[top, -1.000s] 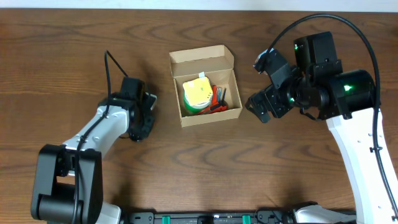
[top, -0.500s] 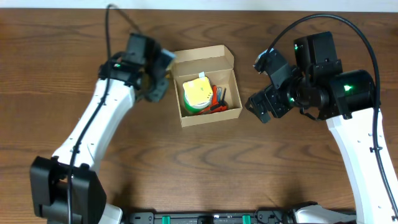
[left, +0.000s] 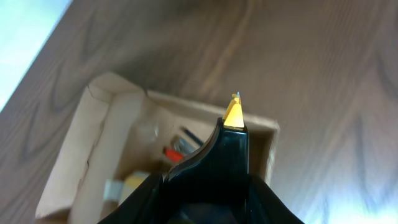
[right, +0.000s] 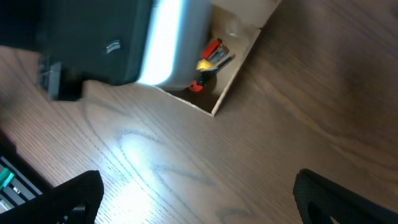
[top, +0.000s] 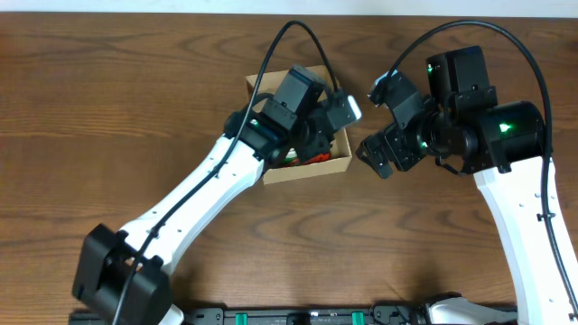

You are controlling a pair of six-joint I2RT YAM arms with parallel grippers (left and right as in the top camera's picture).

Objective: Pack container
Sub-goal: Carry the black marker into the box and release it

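Brown cardboard rectangular box (top: 307,170) is risking a shove: left gripper (left: 234,118), closure impossible to tell, is hovering low over its rim, right gripper (top: 377,155) hanging spread beside.

Count one container (top: 316,169), a brown cardboard box, on one wooden table (top: 108,108). Count two robot arms: one left arm (top: 199,194) and one right arm (top: 528,226). Each carries one gripper, giving two: the left gripper (left: 234,114) and the right gripper (top: 377,156). Inside the box you see one red item (right: 212,48); the remaining contents are largely covered and cannot be counted.
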